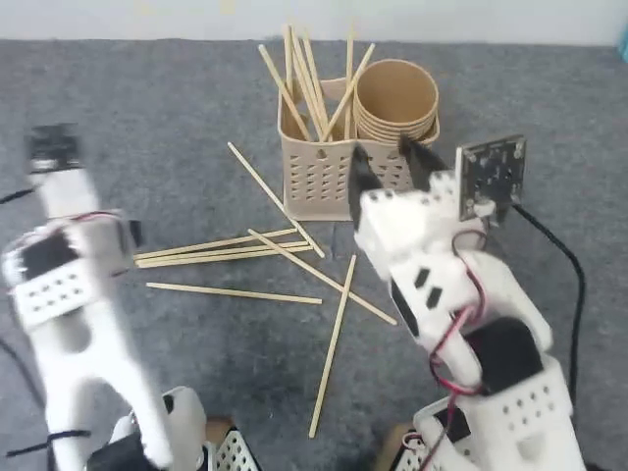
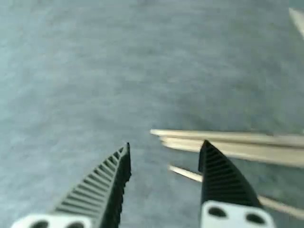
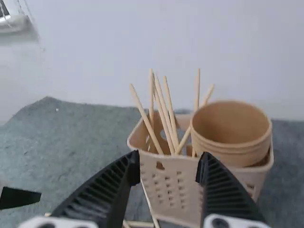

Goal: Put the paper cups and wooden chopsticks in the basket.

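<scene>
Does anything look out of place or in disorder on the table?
Yes. Several wooden chopsticks lie scattered and crossed on the grey table, outside the basket. Others stand in it at loose angles. The paper cups sit stacked inside it.

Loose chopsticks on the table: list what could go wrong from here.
1. The loose chopsticks lie flat, bunched and crossed; the open left gripper could grab several or slip off.
2. The open right gripper sits close to the basket; a careless move might tip it or knock the standing chopsticks and paper cups.
</scene>
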`<state>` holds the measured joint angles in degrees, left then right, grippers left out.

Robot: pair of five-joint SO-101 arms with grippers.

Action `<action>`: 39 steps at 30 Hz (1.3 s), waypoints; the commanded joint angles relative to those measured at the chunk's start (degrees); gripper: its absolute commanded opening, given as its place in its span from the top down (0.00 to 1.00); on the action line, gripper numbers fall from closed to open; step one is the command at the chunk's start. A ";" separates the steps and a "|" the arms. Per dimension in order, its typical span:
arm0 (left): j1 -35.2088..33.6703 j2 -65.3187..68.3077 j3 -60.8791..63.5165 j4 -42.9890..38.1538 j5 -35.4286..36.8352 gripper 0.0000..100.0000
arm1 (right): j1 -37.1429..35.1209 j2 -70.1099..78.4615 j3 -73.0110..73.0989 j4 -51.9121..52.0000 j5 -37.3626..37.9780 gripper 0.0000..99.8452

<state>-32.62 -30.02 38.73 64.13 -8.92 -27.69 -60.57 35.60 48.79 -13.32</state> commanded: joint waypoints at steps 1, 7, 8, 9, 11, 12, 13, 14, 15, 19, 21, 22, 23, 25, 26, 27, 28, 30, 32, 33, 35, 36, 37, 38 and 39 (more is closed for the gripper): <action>8.97 -4.48 1.98 0.53 -2.37 0.77 | -0.22 -2.95 -3.52 10.86 -6.15 0.80; 18.02 -4.31 3.03 1.23 -11.16 0.77 | -4.35 -2.95 6.51 13.58 -11.78 0.80; 18.90 -3.69 2.77 1.14 -11.78 0.77 | -4.44 -2.95 8.70 12.35 -12.04 0.80; 19.69 -2.55 2.24 0.62 -12.48 0.77 | -4.44 -3.03 11.08 10.68 -12.04 0.80; 20.48 1.05 0.40 0.00 -14.95 0.77 | -4.44 -3.47 15.65 7.96 -12.04 0.80; 20.66 3.60 -0.66 -0.53 -17.05 0.78 | -4.70 -3.47 17.76 6.64 -12.04 0.80; 20.84 6.51 -1.71 -1.23 -19.25 0.78 | -4.79 -3.56 19.78 5.05 -12.13 0.80; 20.84 9.76 -2.95 -1.67 -21.45 0.78 | -4.44 -3.56 21.54 3.30 -12.13 0.80; 20.84 13.10 -4.35 -2.20 -23.74 0.78 | -4.09 -3.56 23.21 1.80 -12.13 0.80; 20.84 28.04 -12.62 -4.13 -29.01 0.78 | -3.21 -3.56 28.75 -2.77 -12.13 0.80; 20.84 35.08 -17.98 -4.04 -29.27 0.78 | -3.21 -3.56 29.71 -3.56 -12.13 0.80; 20.84 38.24 -20.35 -3.96 -30.24 0.78 | -3.21 -3.56 29.80 -3.56 -12.13 0.80; 20.92 41.14 -22.37 -3.78 -31.21 0.78 | -3.21 -3.56 29.80 -3.56 -12.13 0.80; 21.45 46.51 -26.15 -2.20 -32.00 0.78 | -3.21 -3.56 29.80 -3.47 -12.13 0.80; 21.71 48.79 -27.74 -1.32 -32.00 0.78 | -3.21 -3.56 29.80 -3.38 -12.13 0.80; 21.80 50.73 -29.14 -0.53 -32.09 0.78 | -3.12 -3.56 29.80 -3.38 -12.13 0.80; 21.98 52.13 -30.37 0.62 -32.26 0.78 | -3.12 -3.56 29.80 -3.38 -12.13 0.80; 22.07 53.10 -32.84 4.13 -34.29 0.80 | -3.12 -3.56 29.80 -3.30 -12.13 0.80; 22.59 53.45 -33.63 6.77 -35.52 0.83 | -3.12 -3.56 29.80 -3.30 -12.13 0.80; 23.12 53.63 -33.63 7.30 -35.60 0.83 | -3.12 -3.56 29.80 -3.30 -12.13 0.80; 23.82 53.71 -33.54 7.74 -35.60 0.84 | -3.12 -3.56 29.80 -3.21 -12.13 0.80; 23.91 53.71 -33.54 7.74 -35.60 0.84 | -3.12 -3.56 29.80 -3.21 -12.13 0.80; 23.91 53.71 -33.54 7.65 -35.43 0.84 | -3.12 -3.56 29.80 -3.21 -12.13 0.80; 23.91 53.71 -33.54 7.56 -35.25 0.84 | -3.12 -3.56 29.80 -3.21 -12.13 0.80; 23.91 53.71 -33.54 7.74 -35.25 0.86 | -3.12 -3.56 29.80 -3.21 -12.13 0.80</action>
<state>-9.41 24.13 7.16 70.73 -43.91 -31.47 -62.86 65.93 46.86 -24.84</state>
